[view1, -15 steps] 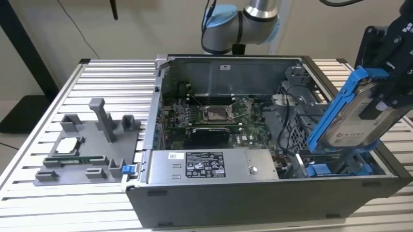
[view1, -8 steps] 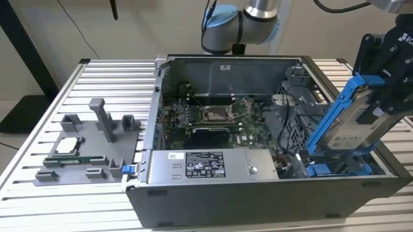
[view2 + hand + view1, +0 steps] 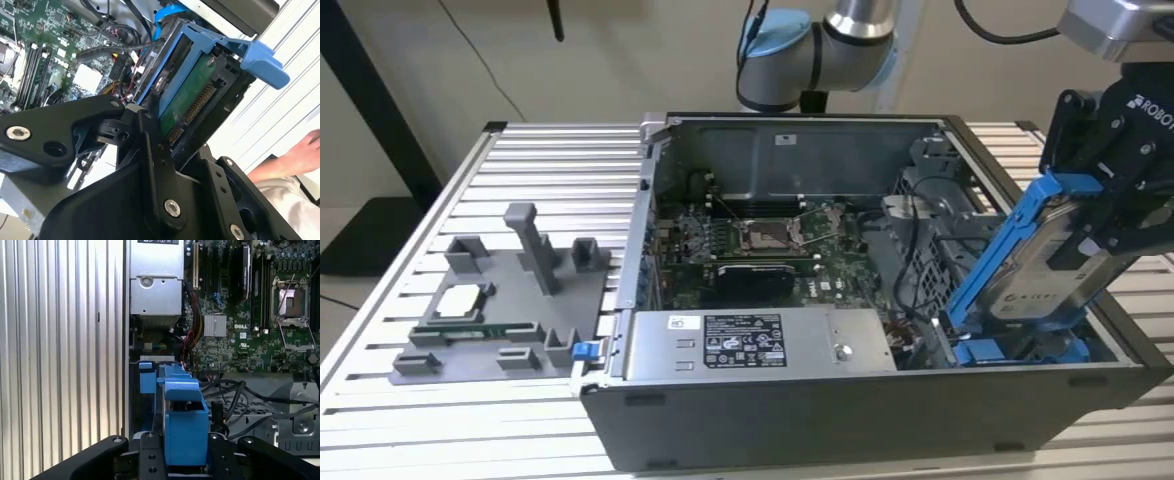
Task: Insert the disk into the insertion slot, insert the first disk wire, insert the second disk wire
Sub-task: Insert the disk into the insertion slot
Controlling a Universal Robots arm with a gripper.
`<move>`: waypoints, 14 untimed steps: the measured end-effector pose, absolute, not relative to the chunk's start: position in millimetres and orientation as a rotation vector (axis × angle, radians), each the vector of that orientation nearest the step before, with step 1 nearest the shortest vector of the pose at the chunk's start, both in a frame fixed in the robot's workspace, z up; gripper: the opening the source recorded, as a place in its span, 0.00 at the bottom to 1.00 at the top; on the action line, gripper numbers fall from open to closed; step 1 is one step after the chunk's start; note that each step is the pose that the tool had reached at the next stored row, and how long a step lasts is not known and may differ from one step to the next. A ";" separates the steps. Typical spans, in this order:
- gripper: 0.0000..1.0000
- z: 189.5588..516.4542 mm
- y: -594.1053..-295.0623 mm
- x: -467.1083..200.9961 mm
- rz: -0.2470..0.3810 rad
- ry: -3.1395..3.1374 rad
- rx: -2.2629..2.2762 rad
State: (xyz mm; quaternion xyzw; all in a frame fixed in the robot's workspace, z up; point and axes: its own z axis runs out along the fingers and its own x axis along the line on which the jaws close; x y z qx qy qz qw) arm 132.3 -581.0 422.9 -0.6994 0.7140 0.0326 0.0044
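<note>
**Disk at the bay mouth, not seated**

Closest to the lens in the second wrist view are the black links of the gripper (image 3: 172, 135), clamped on the disk (image 3: 192, 100). The green board and connector edge face the camera, and the blue carrier (image 3: 260, 60) wraps round them. In the first wrist view the same carrier (image 3: 185, 425) sits between the gripper (image 3: 180, 455) arms.

Exterior view: the gripper (image 3: 1114, 220) holds the disk (image 3: 1047, 265) tilted, upper end leaning toward the exterior view's right. The lower end is down at the insertion slot (image 3: 1027, 345), by the blue tabs in the near corner of the computer case (image 3: 854, 430). I cannot tell whether it touches the bay.

Step in hand, as I judge it: the first one, disk into slot. Neither wire step looks started. My reading is that seating calls for the carrier to be squared to the bay rails, since at this tilt it could bind on the sheet metal.

Around it:
- A bundle of loose cables (image 3: 914, 260) lies just beside the bay and may snag a carrier edge.
- The power supply (image 3: 761, 345) sits near the bay, with the motherboard (image 3: 761, 240) behind it.
- A grey fixture plate (image 3: 507, 300) stands well apart on the ribbed table (image 3: 520, 180).
- A person's hand (image 3: 295, 155) rests near the case, outside it.
</note>
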 end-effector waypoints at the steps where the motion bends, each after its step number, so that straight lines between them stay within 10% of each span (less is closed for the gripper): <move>1: 0.00 421.5 -581.0 132.3 0.102 2.237 -2.191; 14: 0.00 403.8 -581.1 130.2 0.102 2.242 -2.186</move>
